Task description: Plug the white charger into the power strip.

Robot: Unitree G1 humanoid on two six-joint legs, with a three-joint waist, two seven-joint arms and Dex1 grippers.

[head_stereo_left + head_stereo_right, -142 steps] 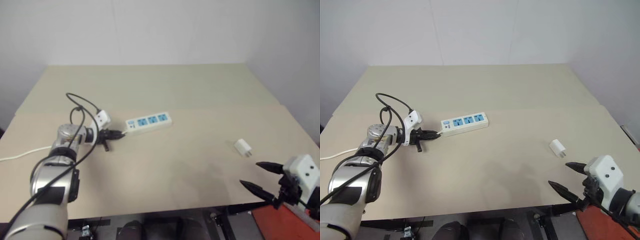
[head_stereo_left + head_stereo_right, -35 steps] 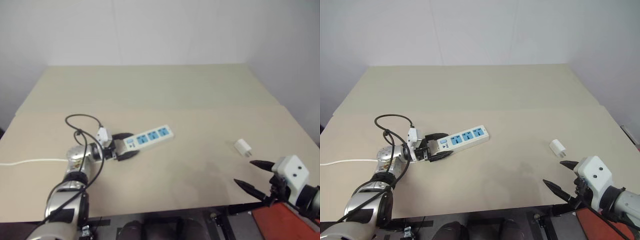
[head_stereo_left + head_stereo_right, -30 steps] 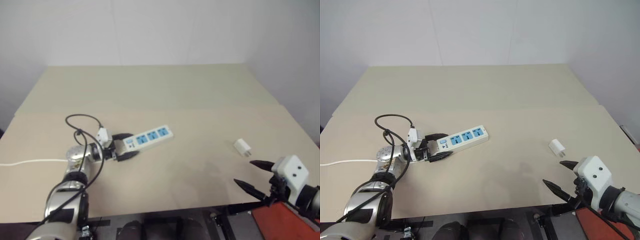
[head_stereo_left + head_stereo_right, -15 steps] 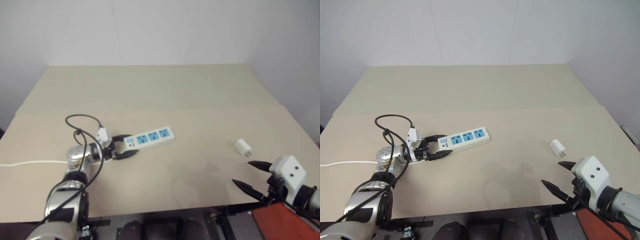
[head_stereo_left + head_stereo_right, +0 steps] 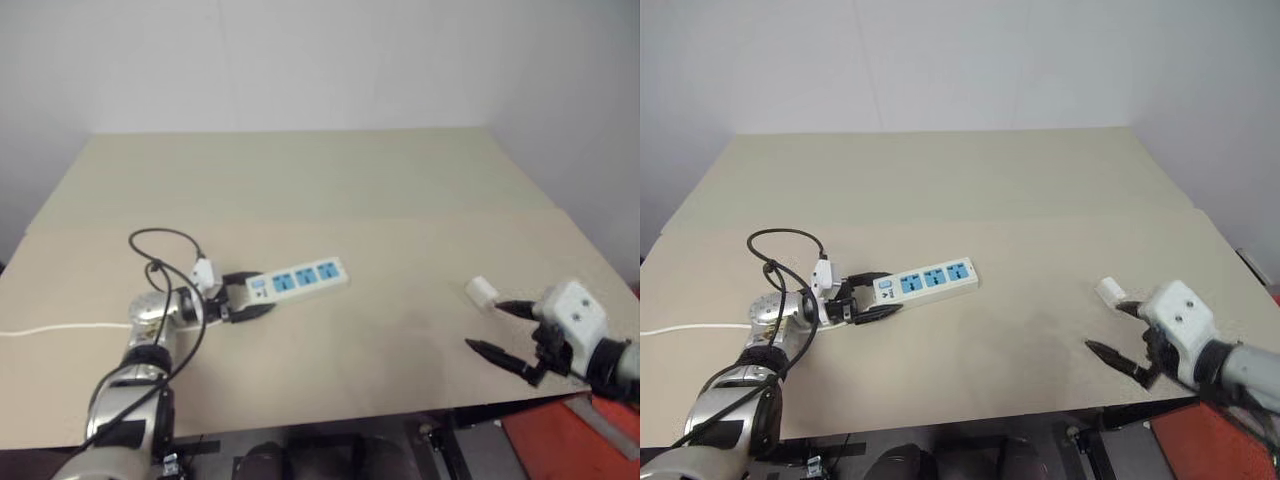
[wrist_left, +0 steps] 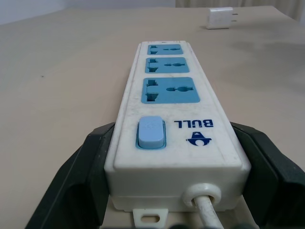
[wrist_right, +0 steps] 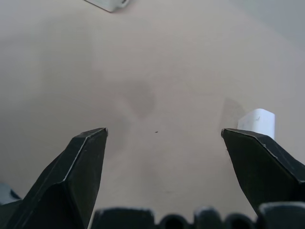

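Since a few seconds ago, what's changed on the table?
The left gripper moved in on the power strip, turned it a little, then closed its fingers on the switch end. The right gripper came forward to the charger, open, one finger now beside it, not holding it. The charger has stayed in place on the table.

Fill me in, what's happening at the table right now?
The left gripper has its fingers on either side of the cord end of the power strip, which lies flat on the table. The right gripper is open beside the white charger, which sits loose near the table's right edge with one finger next to it. The charger isn't picked up yet, and all three blue sockets are empty.
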